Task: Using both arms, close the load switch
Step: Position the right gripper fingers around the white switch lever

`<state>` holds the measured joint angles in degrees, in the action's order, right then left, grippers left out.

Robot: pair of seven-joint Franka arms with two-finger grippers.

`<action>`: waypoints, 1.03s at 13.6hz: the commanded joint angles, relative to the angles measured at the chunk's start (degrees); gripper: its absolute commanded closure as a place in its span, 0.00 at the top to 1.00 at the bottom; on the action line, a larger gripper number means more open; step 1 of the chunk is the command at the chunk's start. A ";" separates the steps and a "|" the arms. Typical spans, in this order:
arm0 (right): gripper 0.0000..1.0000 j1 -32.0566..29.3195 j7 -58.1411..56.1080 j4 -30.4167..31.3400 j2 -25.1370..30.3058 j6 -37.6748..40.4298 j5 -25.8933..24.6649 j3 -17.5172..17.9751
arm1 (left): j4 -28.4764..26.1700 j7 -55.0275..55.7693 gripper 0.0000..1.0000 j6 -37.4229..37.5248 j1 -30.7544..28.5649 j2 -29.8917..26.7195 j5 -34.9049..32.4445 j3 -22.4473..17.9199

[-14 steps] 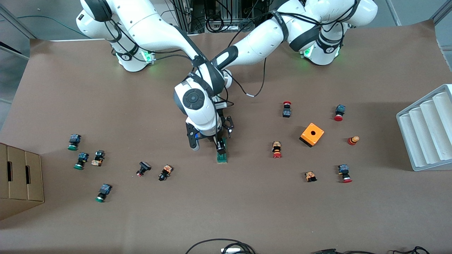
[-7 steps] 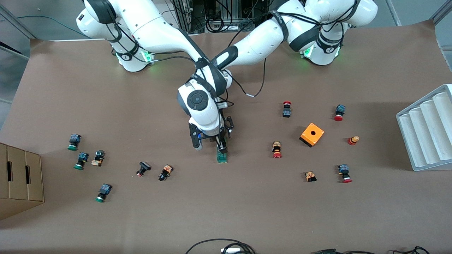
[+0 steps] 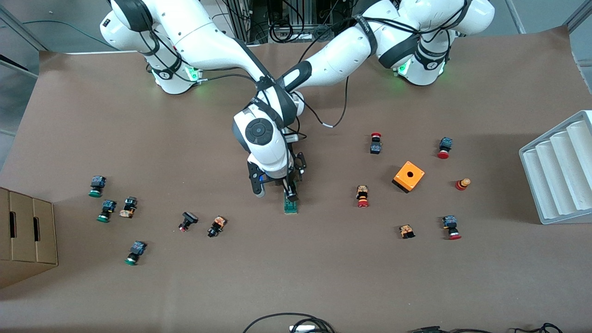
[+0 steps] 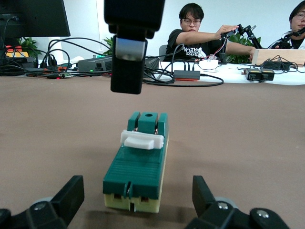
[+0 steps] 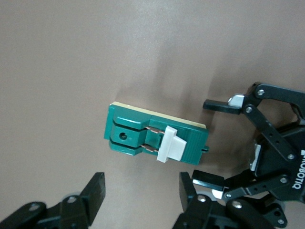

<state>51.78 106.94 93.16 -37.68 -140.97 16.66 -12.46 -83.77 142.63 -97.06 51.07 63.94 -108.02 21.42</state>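
Just ribbed green load switch (image 4: 137, 171) — white lever (image 4: 142, 140)

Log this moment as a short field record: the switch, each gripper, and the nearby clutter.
load switch: flat on the brown table, white lever across its top
left gripper: open, low at the switch's end, fingers either side, not touching
right gripper: open, over the switch
contact: none visible
orange box: toward the left arm's end of the table
push buttons: scattered toward both ends of the table
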 commanded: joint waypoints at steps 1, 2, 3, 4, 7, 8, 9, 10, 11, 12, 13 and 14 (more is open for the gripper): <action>0.72 0.60 0.19 -1.05 -1.34 -0.62 1.80 -0.72 | 0.19 0.81 1.00 0.99 -0.36 0.74 -0.79 1.43; 0.72 0.60 0.19 -1.14 -1.60 -0.62 1.80 -0.72 | 0.19 0.72 1.00 1.08 -0.36 0.66 -0.79 1.52; 0.72 0.60 0.19 -1.14 -1.61 -0.71 1.80 -0.72 | 0.19 0.72 1.00 1.17 -0.27 0.65 -0.70 2.04; 0.72 0.60 0.19 -1.05 -1.61 -0.79 1.80 -0.72 | 0.19 0.81 1.00 1.78 -0.36 0.65 -0.62 2.57; 0.70 0.60 0.19 -0.79 -1.61 -1.67 1.80 -0.72 | -2.18 1.16 1.00 3.27 -0.36 0.39 -0.27 2.66; 0.68 0.69 0.19 -0.70 -1.61 -1.85 1.80 -0.72 | -2.71 1.34 1.00 3.71 -0.36 0.30 0.08 2.66; 0.68 0.69 0.19 -0.70 -1.69 -1.94 1.80 -0.72 | -2.80 1.43 1.00 3.80 -0.36 0.30 0.09 2.83; 0.68 0.69 0.19 -0.35 -1.61 -2.37 1.80 -0.72 | -2.80 1.43 1.00 3.80 -0.36 0.30 0.09 2.84; 0.67 0.77 0.11 0.61 -1.43 -3.42 1.80 -0.72 | -2.80 1.34 1.00 3.80 -0.36 0.30 0.09 2.84; 0.67 0.77 0.11 1.58 -1.17 -4.21 1.80 -0.72 | -2.71 1.25 0.99 3.80 -0.36 0.30 0.09 2.84; 0.66 0.69 -0.15 2.80 -0.56 -5.27 1.80 -0.72 | -2.80 1.25 0.97 3.80 -0.36 0.22 0.09 2.84; 0.66 0.60 -0.33 3.77 -0.03 -5.97 1.80 -0.72 | -2.71 1.16 0.92 3.80 -0.45 0.22 0.09 3.18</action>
<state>51.78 106.95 94.45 -38.65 -144.30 16.67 -12.50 -85.61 142.93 -94.29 51.10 64.17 -107.96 23.62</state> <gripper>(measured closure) 0.330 0.026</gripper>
